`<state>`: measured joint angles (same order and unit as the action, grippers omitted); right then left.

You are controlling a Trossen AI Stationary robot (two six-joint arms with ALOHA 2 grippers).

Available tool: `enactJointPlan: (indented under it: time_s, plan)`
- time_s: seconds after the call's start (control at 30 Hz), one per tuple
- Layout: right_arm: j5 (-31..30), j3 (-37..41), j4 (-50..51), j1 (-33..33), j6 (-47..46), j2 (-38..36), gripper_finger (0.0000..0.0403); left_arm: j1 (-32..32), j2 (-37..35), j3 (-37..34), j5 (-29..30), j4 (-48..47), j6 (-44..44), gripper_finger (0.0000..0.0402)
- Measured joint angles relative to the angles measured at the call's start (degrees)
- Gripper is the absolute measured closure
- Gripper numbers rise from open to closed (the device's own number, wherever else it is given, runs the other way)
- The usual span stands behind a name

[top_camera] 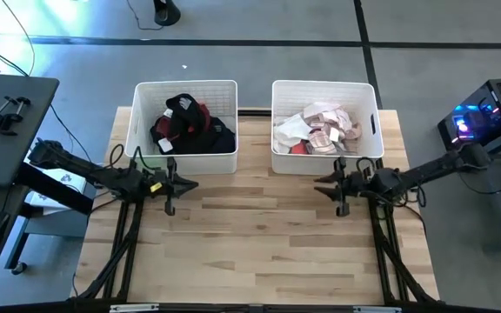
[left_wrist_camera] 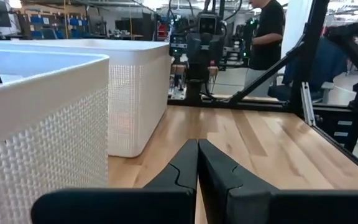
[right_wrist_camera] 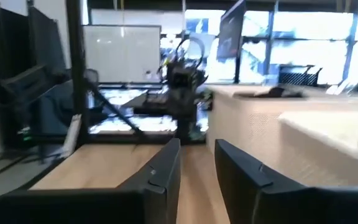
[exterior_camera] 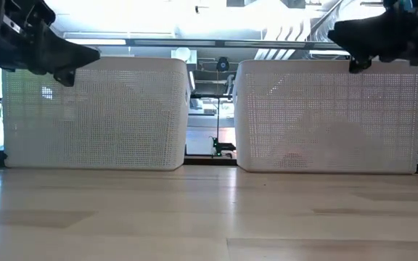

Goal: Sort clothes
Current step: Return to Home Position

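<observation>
Dark clothes (top_camera: 190,123), black and maroon, lie heaped in the left white bin (top_camera: 144,130). Light clothes (top_camera: 324,130), white, pink and cream, fill the right white bin (top_camera: 374,130). Both bins stand at the table's far side. My left gripper (top_camera: 194,184) hovers in front of the left bin, pointing toward the table's middle; its fingers (left_wrist_camera: 197,149) are shut on nothing. My right gripper (top_camera: 318,184) hovers in front of the right bin, facing the left one; it is open (right_wrist_camera: 197,149) with nothing between its fingers.
The wooden table top (top_camera: 259,248) stretches bare from the bins to the near edge. A narrow gap (exterior_camera: 210,109) separates the two bins. A black side table (top_camera: 7,113) stands beyond the left edge. A person (left_wrist_camera: 267,37) stands in the room behind the table.
</observation>
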<state>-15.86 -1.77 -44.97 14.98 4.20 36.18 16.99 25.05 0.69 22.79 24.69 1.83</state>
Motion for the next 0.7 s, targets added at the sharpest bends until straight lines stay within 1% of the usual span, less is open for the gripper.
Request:
enactJointPlan:
  time_s: [0.07, 0.1, 0.17, 0.27, 0.33, 0.43, 0.53, 0.63, 0.7]
  plan:
    - [1.2, -0.6, 3.0, -1.6, 1.0, -3.0, 0.0318, 0.0, 0.0, 0.0, 0.0, -0.1, 0.2, 0.0401]
    - [1.7, -1.2, 6.4, -2.2, 0.9, -5.0, 0.0318, 0.0, -0.1, 0.0, 0.0, -0.4, 0.5, 0.0401]
    - [2.4, -2.5, 17.0, -3.2, -1.0, -10.0, 0.0319, 0.0, -0.1, 0.0, 0.0, -0.9, 0.6, 0.0401]
    - [1.8, -6.1, 36.4, -3.8, -5.1, -18.2, 0.0319, 0.0, -0.2, 0.0, 0.0, -1.1, 1.0, 0.0401]
    - [1.5, -7.7, 44.3, -3.8, -6.9, -23.3, 0.0319, 0.0, -0.2, 0.0, 0.0, -0.9, 1.0, 0.0401]
    - [1.8, -7.5, 47.4, -3.8, -7.3, -30.4, 0.0319, 0.0, -0.2, 0.0, 0.0, -1.1, 1.0, 0.0401]
    - [3.0, -4.5, 48.1, -3.6, -10.0, -35.7, 0.0319, 0.0, -0.2, 0.0, 0.0, -1.4, 1.0, 0.0401]
    - [3.0, -0.1, 46.6, -3.0, -12.5, -35.7, 0.0319, 0.0, -0.2, 0.0, 0.0, -1.4, 1.0, 0.0401]
    - [3.3, 1.2, 41.6, -2.8, -11.7, -33.3, 0.0319, 0.0, -0.2, 0.0, 0.0, -1.4, 1.1, 0.0401]
